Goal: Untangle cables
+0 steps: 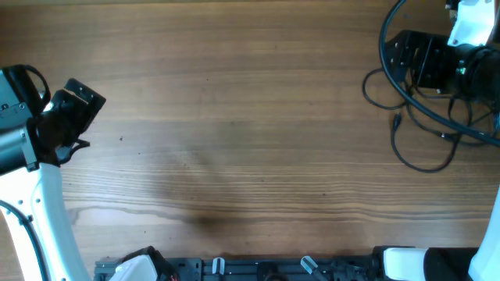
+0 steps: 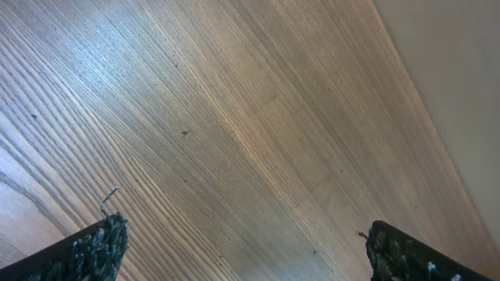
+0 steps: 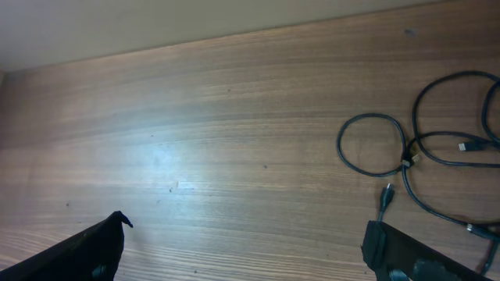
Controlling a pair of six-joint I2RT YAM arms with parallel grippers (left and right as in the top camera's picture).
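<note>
No text, label, brand, number or sign can be read, whether on the cables (image 3: 384,197) lying ahead and to the right of the right gripper (image 3: 244,226), or on the wooden table (image 3: 195,117) seen beneath the left gripper (image 2: 246,226).

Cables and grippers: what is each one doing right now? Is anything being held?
Cables: lying loose on the table, looped and crossed together, not held.
Left gripper: open, empty, far from the cables.
Right gripper: open, empty, high above the cables, not touching them.
</note>
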